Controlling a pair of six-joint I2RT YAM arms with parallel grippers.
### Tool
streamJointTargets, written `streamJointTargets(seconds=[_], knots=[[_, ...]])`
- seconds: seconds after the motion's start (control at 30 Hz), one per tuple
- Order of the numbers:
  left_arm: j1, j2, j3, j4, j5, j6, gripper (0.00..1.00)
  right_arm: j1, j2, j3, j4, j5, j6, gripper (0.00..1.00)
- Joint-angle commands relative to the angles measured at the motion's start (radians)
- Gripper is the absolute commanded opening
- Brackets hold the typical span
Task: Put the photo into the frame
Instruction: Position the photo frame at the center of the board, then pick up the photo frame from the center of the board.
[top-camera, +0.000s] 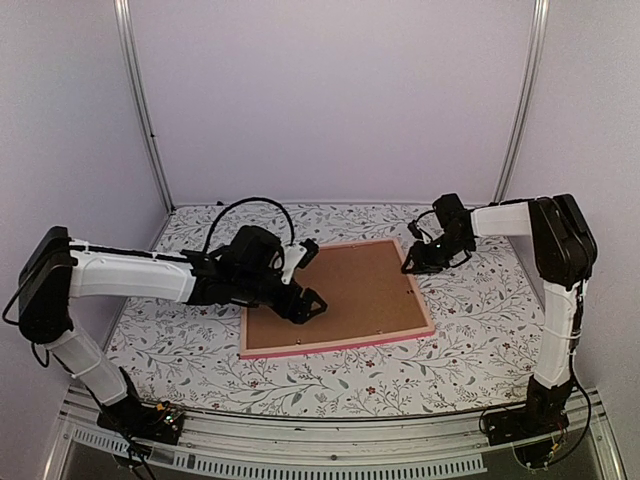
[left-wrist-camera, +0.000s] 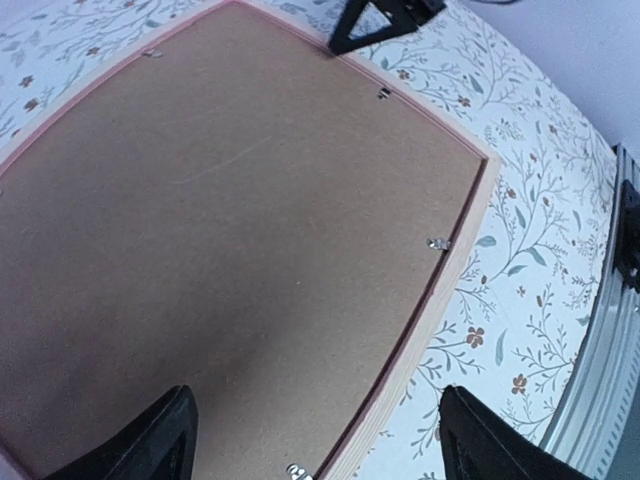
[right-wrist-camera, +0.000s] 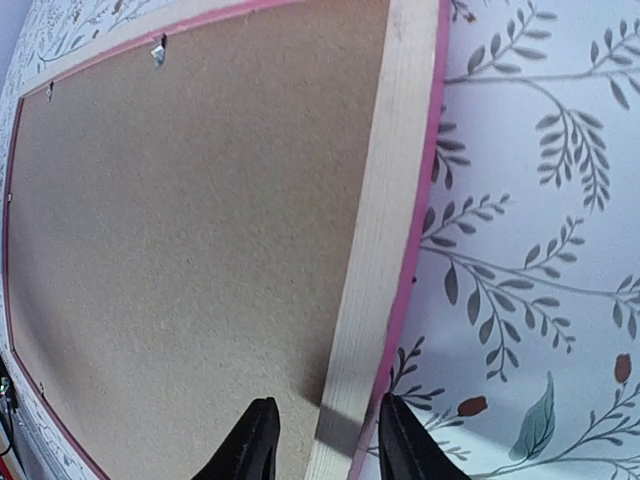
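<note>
On the right wrist camera, the right gripper (right-wrist-camera: 325, 405) straddles the frame (right-wrist-camera: 395, 200) at its right rail, fingers half-closed. I can't tell if they pinch it, and overhead doesn't help. The left gripper (top-camera: 308, 305) gapes wide, empty, over the brown backing board (top-camera: 350, 285). Frame's back-up mid-table on floral cloth (top-camera: 480, 340), with pale walls (top-camera: 330, 100) around.

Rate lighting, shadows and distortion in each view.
Top external view: soft even light, no glare or hard shadows; left wrist view: wide-angle bending bows the thin-railed pink picture frame, and a broad shadow darkens the plain brown backing board nearest the lens; right wrist view: evenly lit, small shadow at the right gripper.
</note>
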Motion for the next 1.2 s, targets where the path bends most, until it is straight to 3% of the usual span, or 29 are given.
streamJointTargets(seconds=[0.0,0.13,0.27,0.43,0.67,1.17], knots=[[-0.082,0.101,0.105,-0.018,0.033,0.121,0.85,-0.006,0.000,0.046,0.032,0.007,-0.009,0.41],[-0.136,0.187,0.188,-0.066,0.035,0.195,0.85,-0.006,-0.089,-0.044,0.078,0.026,0.008,0.57],[-0.181,0.287,0.247,-0.110,0.020,0.259,0.82,-0.006,-0.215,-0.221,0.171,0.006,0.064,0.62],[-0.227,0.376,0.310,-0.147,-0.029,0.323,0.74,-0.005,-0.354,-0.392,0.222,-0.006,0.109,0.64],[-0.244,0.449,0.361,-0.164,-0.056,0.365,0.55,-0.005,-0.483,-0.516,0.225,-0.001,0.132,0.66],[-0.264,0.502,0.353,-0.155,-0.123,0.388,0.27,-0.003,-0.573,-0.658,0.217,-0.038,0.154,0.68]])
